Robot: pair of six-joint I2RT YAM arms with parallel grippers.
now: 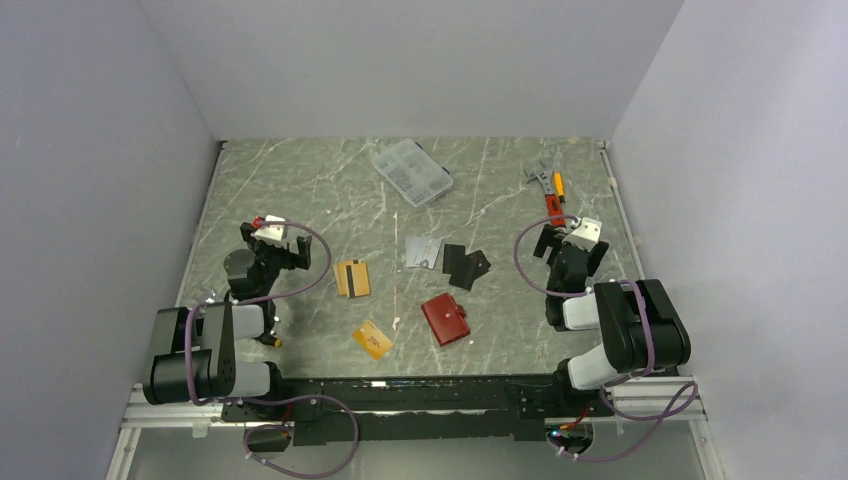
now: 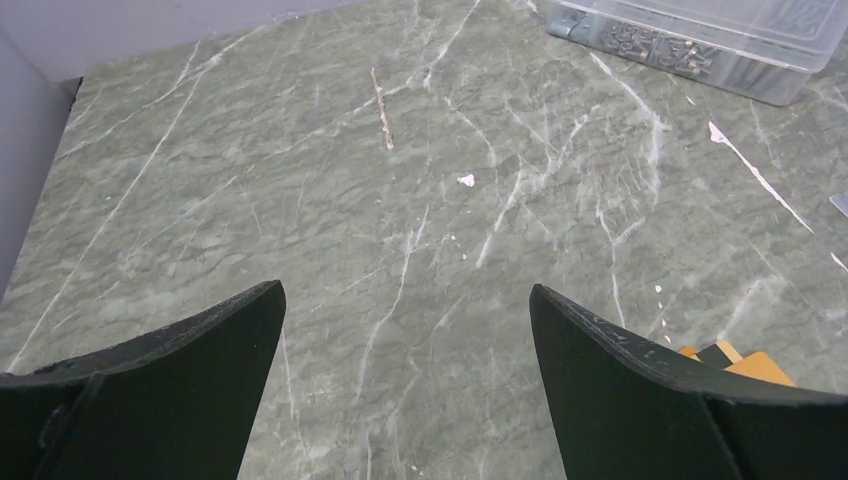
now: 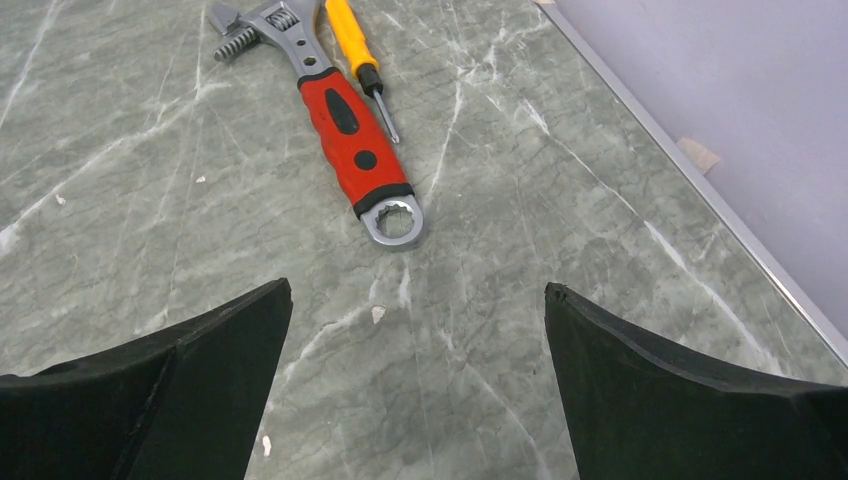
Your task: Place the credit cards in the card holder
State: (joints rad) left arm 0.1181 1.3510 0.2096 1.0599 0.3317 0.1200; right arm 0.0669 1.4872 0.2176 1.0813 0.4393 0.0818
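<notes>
Red card holder [image 1: 445, 320] lies folded shut. To its left, a plain orange card [image 1: 373, 339]; farther back, a black-striped orange card [image 1: 352, 277] and a silver card [image 1: 423, 251], all flat.

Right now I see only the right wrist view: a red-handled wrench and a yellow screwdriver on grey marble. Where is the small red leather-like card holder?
Observer: The small red leather-like card holder lies near the front middle of the table, to the left of the right gripper.
Operator: Which card is nearest to it?
Observer: A plain orange-gold plastic card lies just left of the holder, apart from it.
Operator: Is anything by the left arm?
Observer: An orange-gold card with a black stripe lies right of the open left gripper, untouched.
</notes>
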